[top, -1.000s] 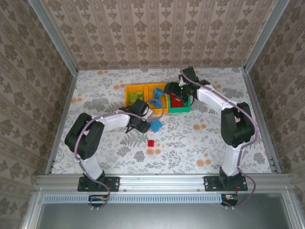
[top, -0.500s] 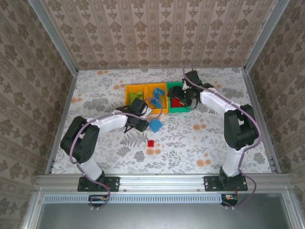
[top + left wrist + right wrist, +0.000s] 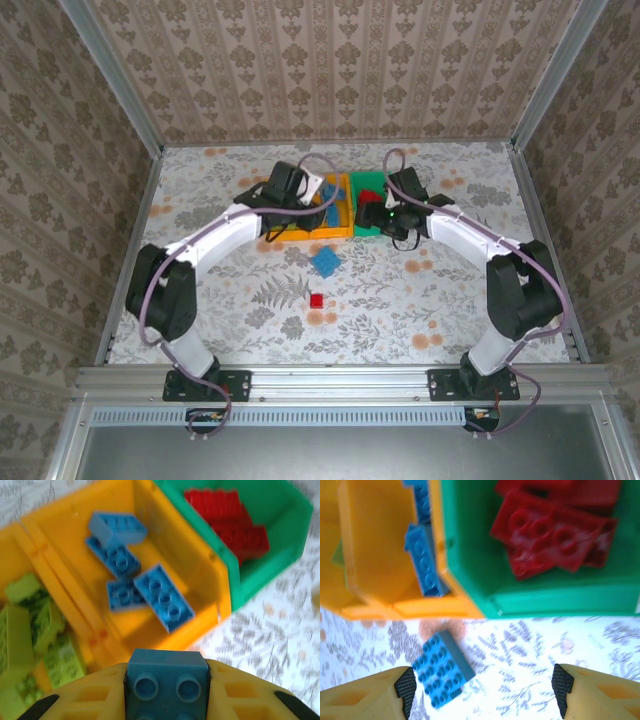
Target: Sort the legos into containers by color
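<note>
Overhead, the left arm arched across the floral table (image 3: 430, 300) to the row of bins. Its left gripper (image 3: 318, 195) hung above the middle orange bin (image 3: 312, 236), and the right gripper (image 3: 386, 220) hovered by the near edge of the green bin (image 3: 368, 181). A wide blue brick (image 3: 326, 262) lay flat on the table just in front of the bins. A small red brick (image 3: 317, 299) sat apart from it, nearer the arm bases.

Seen from the left wrist, the left gripper (image 3: 167, 692) was pinching a blue brick (image 3: 167, 680) between its yellow fingers (image 3: 85, 702), studs toward the lens, above the near wall of the middle orange bin (image 3: 210, 580). Four blue bricks (image 3: 162, 596) lay loose on that bin's floor. Lime green bricks (image 3: 20, 640) were heaped in the left orange bin (image 3: 12, 560), and red bricks (image 3: 235, 522) filled the green bin (image 3: 250, 587).

Seen from the right wrist, the right gripper (image 3: 480, 692) stood spread wide with nothing between its fingers (image 3: 370, 697). The wide blue brick (image 3: 442, 669) lay on the table below, closer to the finger at the left of the frame. Beyond it were the red bricks (image 3: 555, 530) in the green bin (image 3: 545, 600) and blue bricks (image 3: 422, 562) against the neighbouring wall of the middle orange bin (image 3: 395, 609).
</note>
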{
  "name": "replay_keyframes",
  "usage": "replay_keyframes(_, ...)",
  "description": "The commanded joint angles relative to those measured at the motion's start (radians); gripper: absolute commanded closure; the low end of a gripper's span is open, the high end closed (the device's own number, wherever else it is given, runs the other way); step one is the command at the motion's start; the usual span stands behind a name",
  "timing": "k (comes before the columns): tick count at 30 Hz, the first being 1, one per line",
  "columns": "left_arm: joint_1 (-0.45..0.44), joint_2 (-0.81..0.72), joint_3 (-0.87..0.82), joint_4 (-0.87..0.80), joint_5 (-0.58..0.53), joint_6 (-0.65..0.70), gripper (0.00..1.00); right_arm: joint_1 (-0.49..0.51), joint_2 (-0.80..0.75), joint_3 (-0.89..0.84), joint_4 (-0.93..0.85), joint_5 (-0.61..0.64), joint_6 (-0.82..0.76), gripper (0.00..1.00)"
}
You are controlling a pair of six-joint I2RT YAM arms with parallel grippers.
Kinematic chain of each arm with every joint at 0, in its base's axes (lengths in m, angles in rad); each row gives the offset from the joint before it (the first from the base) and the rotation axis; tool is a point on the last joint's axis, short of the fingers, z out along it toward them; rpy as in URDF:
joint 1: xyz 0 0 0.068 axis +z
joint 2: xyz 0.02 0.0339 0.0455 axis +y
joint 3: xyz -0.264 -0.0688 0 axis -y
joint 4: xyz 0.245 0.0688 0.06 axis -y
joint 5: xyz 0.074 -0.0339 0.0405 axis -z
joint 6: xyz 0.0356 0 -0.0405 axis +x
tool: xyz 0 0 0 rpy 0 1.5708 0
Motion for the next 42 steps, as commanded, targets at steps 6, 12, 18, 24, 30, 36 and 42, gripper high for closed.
replay_keyframes(6, 0.053, 0.226, 0.216, 0.008, 0.169, -0.152, 0.75, 0.143, -0.038, -0.071, -0.011, 0.113, -0.088, 0.25)
replay_keyframes(12, 0.074, 0.306, 0.293, 0.018, 0.221, -0.24, 0.72, 0.225, 0.01, -0.059, -0.028, 0.178, -0.174, 0.24)
replay_keyframes(18, 0.08, 0.322, 0.307, 0.028, 0.232, -0.303, 0.55, 0.27, 0.089, -0.018, -0.035, 0.215, -0.213, 0.24)
replay_keyframes(24, 0.08, 0.285, 0.275, 0.036, 0.219, -0.327, 0.34, 0.294, 0.188, 0.063, -0.066, 0.259, -0.2, 0.27)
replay_keyframes(30, 0.081, 0.235, 0.237, 0.04, 0.2, -0.33, 0.19, 0.294, 0.227, 0.09, -0.054, 0.28, -0.163, 0.33)
replay_keyframes(36, 0.08, 0.165, 0.166, 0.064, 0.174, -0.334, 0.0, 0.293, 0.256, 0.103, -0.034, 0.288, -0.14, 0.41)
replay_keyframes(42, 0.091, 0.082, 0.073, 0.07, 0.147, -0.326, 0.0, 0.292, 0.274, 0.093, -0.085, 0.295, -0.132, 0.59)
